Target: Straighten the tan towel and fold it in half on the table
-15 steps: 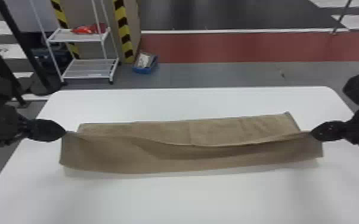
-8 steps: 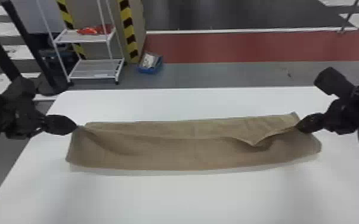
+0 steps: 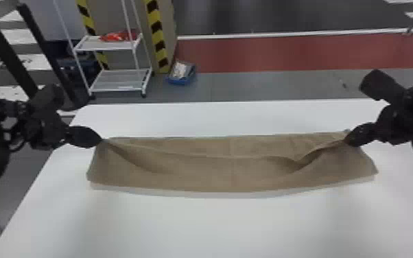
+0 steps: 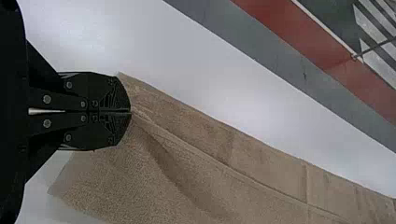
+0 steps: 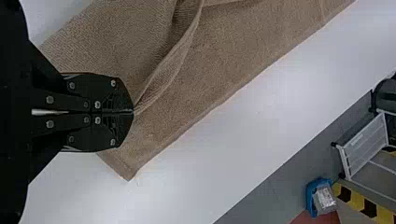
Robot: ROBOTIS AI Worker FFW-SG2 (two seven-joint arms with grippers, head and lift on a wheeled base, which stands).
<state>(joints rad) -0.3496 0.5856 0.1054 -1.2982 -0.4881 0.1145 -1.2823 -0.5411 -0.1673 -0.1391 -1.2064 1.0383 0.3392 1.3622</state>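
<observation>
One tan towel (image 3: 229, 175), laid lengthwise across the white tabletop (image 3: 216, 226), upper layer doubled over the lower, a fold slanting near its right end. One left pincer (image 3: 101, 139), at the towel's left end, closed on the upper layer's edge. One right pincer (image 3: 346, 140), at the towel's right end, likewise closed on that edge. One white cart (image 3: 120, 82), beyond the towel, to the left

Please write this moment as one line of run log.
left gripper: shut on tan towel | right gripper: shut on tan towel | held edge: sagging between
</observation>
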